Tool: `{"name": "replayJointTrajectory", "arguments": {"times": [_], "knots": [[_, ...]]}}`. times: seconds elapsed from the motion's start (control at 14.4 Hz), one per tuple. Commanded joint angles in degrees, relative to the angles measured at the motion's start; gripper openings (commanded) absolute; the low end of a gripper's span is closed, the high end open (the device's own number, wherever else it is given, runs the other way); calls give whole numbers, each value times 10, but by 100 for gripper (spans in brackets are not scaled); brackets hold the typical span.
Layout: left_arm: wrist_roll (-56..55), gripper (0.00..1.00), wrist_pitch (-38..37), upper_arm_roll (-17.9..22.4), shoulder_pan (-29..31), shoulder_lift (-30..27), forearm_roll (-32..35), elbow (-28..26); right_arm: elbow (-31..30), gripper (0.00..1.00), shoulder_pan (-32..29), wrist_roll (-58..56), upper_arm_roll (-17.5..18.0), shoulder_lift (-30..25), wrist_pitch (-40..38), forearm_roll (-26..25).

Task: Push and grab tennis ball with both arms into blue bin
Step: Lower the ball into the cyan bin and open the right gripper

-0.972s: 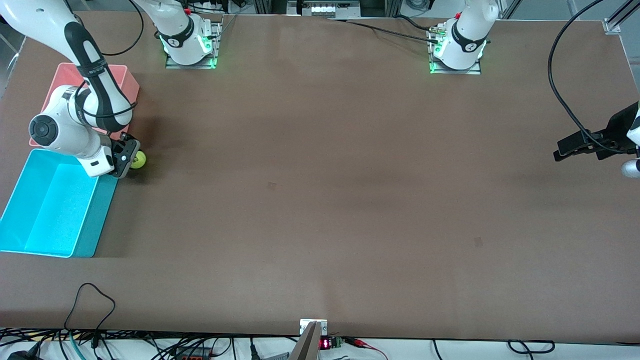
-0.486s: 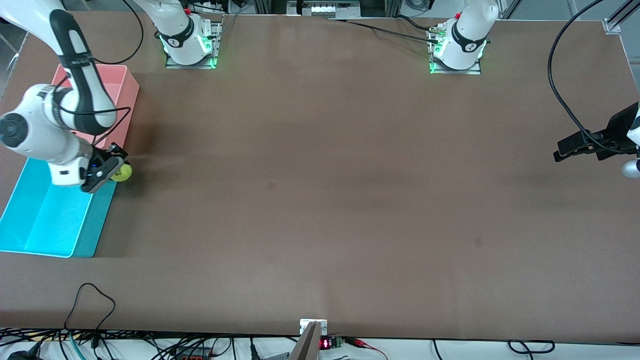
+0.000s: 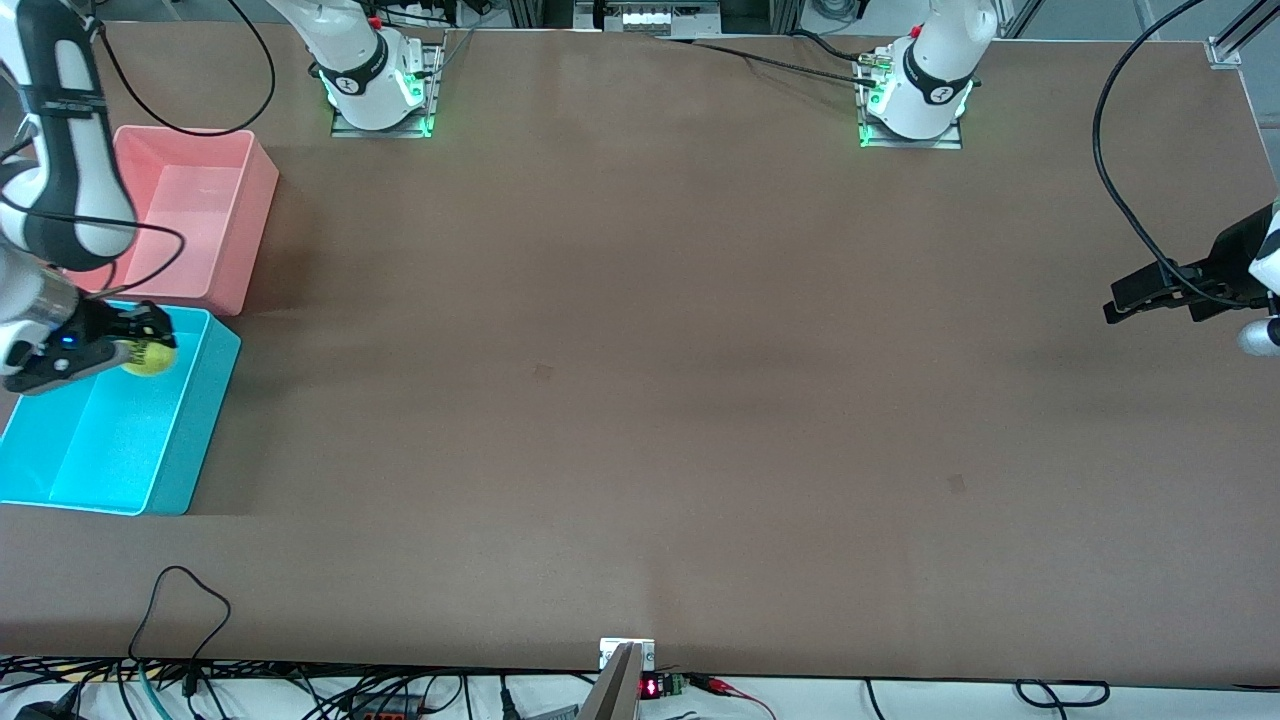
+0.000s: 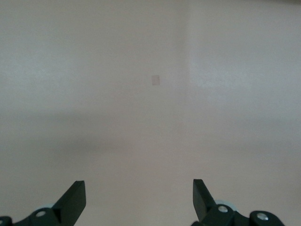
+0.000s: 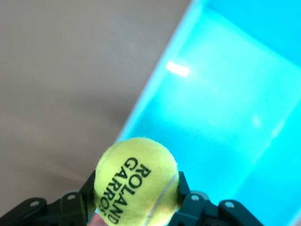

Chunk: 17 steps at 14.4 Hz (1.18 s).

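Observation:
My right gripper is shut on the yellow-green tennis ball and holds it in the air over the blue bin, near the bin's end that adjoins the pink bin. In the right wrist view the ball, with dark lettering, sits between the two black fingers, with the blue bin's floor below. My left gripper waits open and empty over the table at the left arm's end. In the left wrist view its fingertips stand wide apart over bare table.
A pink bin stands beside the blue bin, farther from the front camera. A black cable loops onto the table's front edge. The brown table stretches between the two arms.
My right gripper has lifted the tennis ball off the table beside the bin and carried it over the blue bin's rim. The left arm has not moved.

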Motion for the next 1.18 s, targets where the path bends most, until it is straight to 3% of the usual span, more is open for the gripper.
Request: {"name": "replayJointTrajectory", "arguments": {"times": [0.0, 0.28, 0.62, 0.69, 0.76, 0.9, 0.97, 1.04, 1.11], "knots": [[13, 100, 5, 2, -2, -7, -12, -6, 18, 1, -2, 18, -25, 35, -7, 8], [13, 100, 5, 1, -3, -7, -12, -6, 18, 4, -10, 18, -44, 99, 26, 10], [13, 100, 5, 1, -5, -8, -12, -6, 17, 10, -16, 16, -45, 124, 40, 10], [13, 100, 5, 0, -5, -8, -12, -6, 18, 18, -16, 15, -45, 125, 41, 10], [13, 100, 6, 0, -5, -8, -13, -6, 18, 36, -16, 15, -45, 127, 41, 10], [13, 100, 6, 0, -5, -8, -13, -6, 18, 49, -16, 14, -45, 127, 41, 10], [13, 100, 5, 0, -5, -8, -13, -6, 18, 75, -16, 14, -45, 127, 42, 11], [13, 100, 5, 1, -5, -8, -13, -6, 18, 93, -16, 15, -45, 125, 41, 11], [13, 100, 5, 1, -5, -8, -12, -6, 18, 100, -16, 13, -45, 124, 42, 11]]}}
